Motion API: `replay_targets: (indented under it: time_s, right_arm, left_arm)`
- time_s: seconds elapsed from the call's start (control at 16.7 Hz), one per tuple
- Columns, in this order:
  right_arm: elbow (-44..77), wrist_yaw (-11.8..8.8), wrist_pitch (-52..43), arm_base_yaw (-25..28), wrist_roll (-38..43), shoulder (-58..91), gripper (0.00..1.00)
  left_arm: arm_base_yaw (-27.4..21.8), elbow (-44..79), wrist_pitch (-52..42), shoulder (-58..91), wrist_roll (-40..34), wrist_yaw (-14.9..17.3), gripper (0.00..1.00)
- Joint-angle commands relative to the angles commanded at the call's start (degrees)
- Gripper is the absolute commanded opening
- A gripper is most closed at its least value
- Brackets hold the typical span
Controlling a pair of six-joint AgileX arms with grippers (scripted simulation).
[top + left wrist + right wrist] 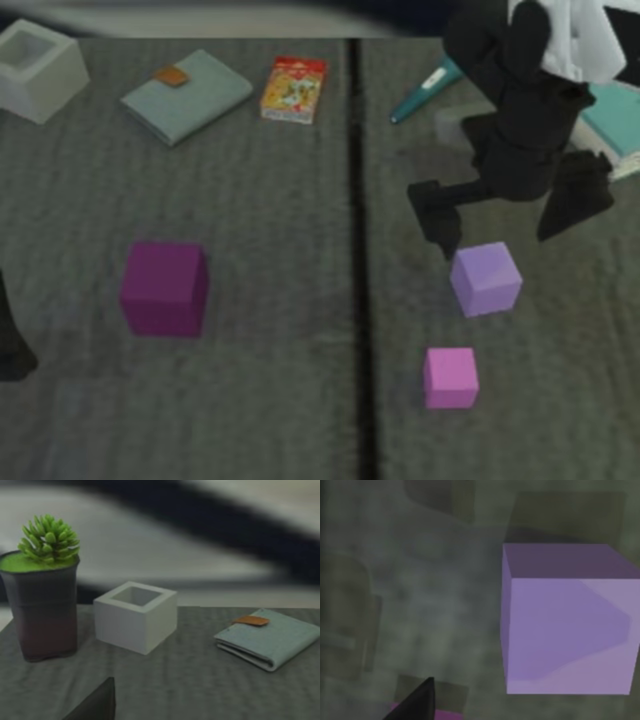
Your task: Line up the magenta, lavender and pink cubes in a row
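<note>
Nearest, toward the table's right front: small light orchid-pink cube (pixel 450 377). Just behind, mid-sized pale lavender cube (pixel 485 279); spread-fingered right gripper (pixel 509 211) above its far side. Off-centre descent risks a finger nudging it. Left-centre: large matte magenta cube (pixel 164 288). Left arm at left edge, fingers unreadable.
</note>
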Motion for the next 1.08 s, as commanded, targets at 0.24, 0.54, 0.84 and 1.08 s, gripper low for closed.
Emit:
replay_targets:
  time_s: [0.24, 0.54, 0.84, 1.08]
  right_arm:
    - [0.00, 0.00, 0.00, 0.00, 0.00, 0.00, 1.00]
    - [-2.67, 0.01, 4.09, -0.06, -0.05, 1.54, 1.00]
    - [-10.01, 0.05, 15.74, 0.06, 0.14, 5.42, 1.00]
    - [-11.58, 0.05, 17.89, 0.10, 0.19, 6.31, 1.00]
  left_arm:
    - [0.00, 0.00, 0.00, 0.00, 0.00, 0.00, 1.00]
    - [0.00, 0.00, 0.00, 0.00, 0.00, 0.00, 1.00]
    - [0.00, 0.00, 0.00, 0.00, 0.00, 0.00, 1.00]
    - [0.00, 0.00, 0.00, 0.00, 0.00, 0.00, 1.00]
